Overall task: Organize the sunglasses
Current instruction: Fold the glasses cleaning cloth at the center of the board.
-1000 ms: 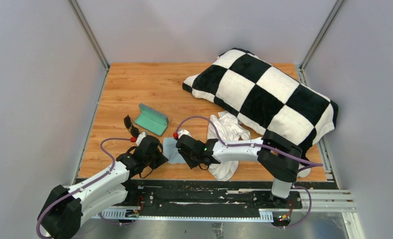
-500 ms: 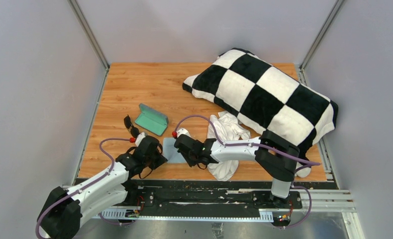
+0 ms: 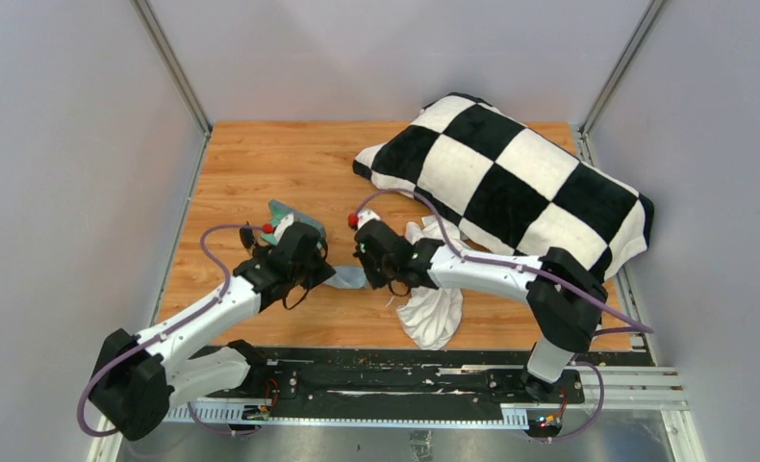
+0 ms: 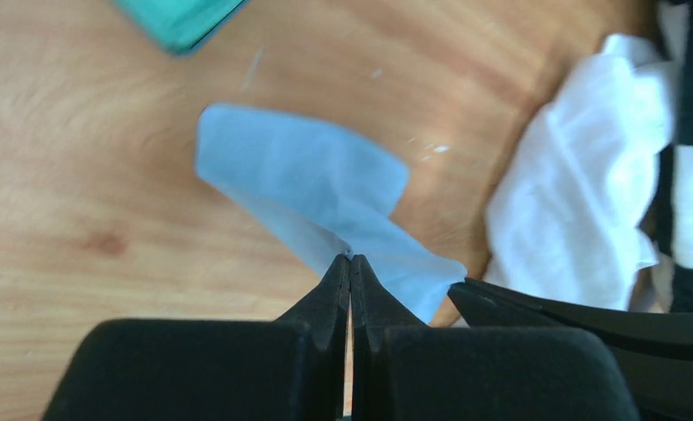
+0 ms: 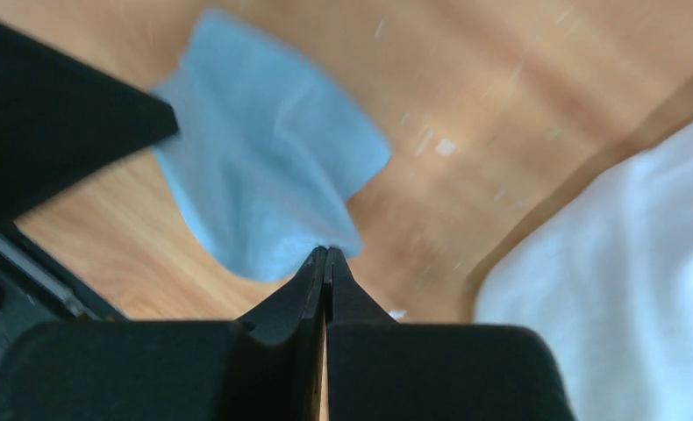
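Left gripper [image 4: 350, 260] advanced, thin creased blue cloth [image 4: 301, 175] pinched

Sunglasses [image 3: 247, 235], case [image 3: 278, 210] partly hidden behind left arm [image 3: 213, 310].

Two arms meet at a blue cloth [image 3: 346, 280] on a wooden table [image 3: 261, 154].
The left gripper [image 3: 326, 274] and right gripper [image 3: 366, 277] reach its opposite ends; a green case [image 3: 280, 216] sits behind, with a white rag [image 3: 432, 313] and a checkered pillow [image 3: 511, 183] to the right.
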`<state>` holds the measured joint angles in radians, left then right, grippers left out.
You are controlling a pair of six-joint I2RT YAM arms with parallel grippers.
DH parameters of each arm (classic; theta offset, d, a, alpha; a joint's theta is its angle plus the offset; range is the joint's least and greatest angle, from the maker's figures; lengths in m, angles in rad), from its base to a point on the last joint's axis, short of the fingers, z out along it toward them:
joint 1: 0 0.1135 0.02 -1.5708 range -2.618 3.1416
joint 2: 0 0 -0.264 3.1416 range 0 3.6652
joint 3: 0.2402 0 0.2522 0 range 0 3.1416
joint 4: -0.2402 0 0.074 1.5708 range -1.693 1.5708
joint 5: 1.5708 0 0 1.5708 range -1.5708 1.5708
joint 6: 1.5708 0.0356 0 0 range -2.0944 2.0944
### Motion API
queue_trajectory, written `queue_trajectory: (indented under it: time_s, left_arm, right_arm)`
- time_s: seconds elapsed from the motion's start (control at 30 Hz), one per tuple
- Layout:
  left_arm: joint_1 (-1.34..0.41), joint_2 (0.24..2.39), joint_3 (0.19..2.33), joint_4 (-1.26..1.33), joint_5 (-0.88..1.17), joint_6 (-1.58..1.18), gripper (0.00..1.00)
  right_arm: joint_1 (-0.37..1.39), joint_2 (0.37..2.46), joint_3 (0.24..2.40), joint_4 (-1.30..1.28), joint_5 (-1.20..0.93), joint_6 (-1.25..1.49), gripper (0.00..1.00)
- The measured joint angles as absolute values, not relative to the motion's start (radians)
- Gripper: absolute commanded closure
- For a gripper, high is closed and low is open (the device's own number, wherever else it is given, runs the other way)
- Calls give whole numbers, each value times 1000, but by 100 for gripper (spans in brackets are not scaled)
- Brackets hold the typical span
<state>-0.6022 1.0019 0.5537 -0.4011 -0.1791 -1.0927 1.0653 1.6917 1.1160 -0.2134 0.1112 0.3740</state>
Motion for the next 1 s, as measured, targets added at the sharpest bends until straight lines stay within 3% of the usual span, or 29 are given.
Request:
queue_trajectory:
  time_s: [0.33, 0.5, 0.63, 1.0]
  left_arm:
    - [-475, 1391, 1032, -350, -131, -895, 100]
    - [-457, 1435, 1133, -338, -94, -821, 100]
    - [-455, 1428, 1093, -313, -60, -796, 100]
    - [-498, 1267, 600, -246, 22, -854, 100]
  right_arm:
    - [863, 1704, 1362, -194, 56, 303, 100]
    - [848, 1711, 1399, -183, 45, 286, 100]
    - [848, 1703, 1335, -165, 21, 287, 100]
    - [913, 1695, 1019, -159, -102, 313, 100]
